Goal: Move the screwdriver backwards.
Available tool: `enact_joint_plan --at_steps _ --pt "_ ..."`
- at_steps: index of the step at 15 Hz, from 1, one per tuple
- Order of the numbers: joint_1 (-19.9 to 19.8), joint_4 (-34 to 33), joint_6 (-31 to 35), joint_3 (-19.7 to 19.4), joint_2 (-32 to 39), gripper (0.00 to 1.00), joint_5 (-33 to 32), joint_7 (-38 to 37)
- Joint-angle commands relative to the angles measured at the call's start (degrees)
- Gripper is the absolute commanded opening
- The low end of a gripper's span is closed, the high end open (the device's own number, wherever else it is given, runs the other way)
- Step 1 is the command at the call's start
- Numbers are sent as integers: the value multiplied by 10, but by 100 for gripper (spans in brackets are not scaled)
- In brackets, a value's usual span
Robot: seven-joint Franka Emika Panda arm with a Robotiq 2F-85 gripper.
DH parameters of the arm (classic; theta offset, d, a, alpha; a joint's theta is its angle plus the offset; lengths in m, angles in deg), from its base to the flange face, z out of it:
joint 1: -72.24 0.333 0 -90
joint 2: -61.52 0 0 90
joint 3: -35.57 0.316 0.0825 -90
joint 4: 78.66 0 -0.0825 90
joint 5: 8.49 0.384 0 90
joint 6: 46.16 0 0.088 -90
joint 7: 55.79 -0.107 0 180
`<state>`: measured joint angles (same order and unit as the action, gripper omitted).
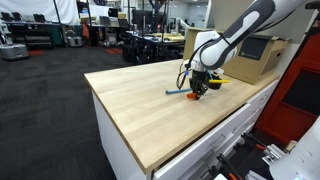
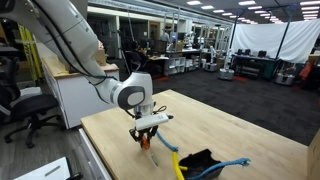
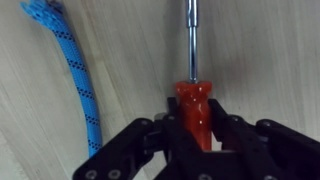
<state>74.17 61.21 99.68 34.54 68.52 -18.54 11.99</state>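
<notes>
The gripper (image 3: 196, 128) is pinching the screwdriver (image 3: 196, 105). In the wrist view its 2 black fingers (image 3: 150, 138) come in from 6 o'clock and press against either side of the orange-red handle. The bare metal shaft runs straight out of the handle toward 12 o'clock and leaves the frame at the top edge. A blue cord (image 3: 78, 75), braided, lies on the wood at 10 o'clock from the handle. It is clear of the tool and of the fingers, and it curves down toward 5 o'clock.

In an exterior view the arm reaches over the light wooden table (image 1: 140, 115) and the gripper (image 1: 197, 86) points down at the tabletop. The screwdriver (image 1: 197, 92) shows as a small orange-red spot right under it. The blue cord (image 1: 178, 92) lies just beside that spot at 9 o'clock. The black-and-yellow object (image 1: 216, 81) sits close by at 2 o'clock, and a cardboard box (image 1: 258, 55) stands farther off in the same direction.

In an exterior view the gripper (image 2: 148, 128) hangs low over the table (image 2: 230, 130), and the screwdriver (image 2: 146, 142) hangs from it, close to the surface. Whether its tip touches the wood cannot be told. The black-and-yellow object (image 2: 200, 163) rests at 4 o'clock from it.
</notes>
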Motion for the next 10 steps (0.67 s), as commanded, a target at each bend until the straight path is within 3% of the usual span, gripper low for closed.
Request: enact_joint_plan --at_steps 1,8,9,10 --pt "2 3 -17 15 -53 9 -34 -59" --pt "9 -60 -14 29 -94 9 -93 -90" --pt "8 -38 -2 26 -96 9 -74 -82" --pt "9 -43 -2 26 -99 34 -75 -82"
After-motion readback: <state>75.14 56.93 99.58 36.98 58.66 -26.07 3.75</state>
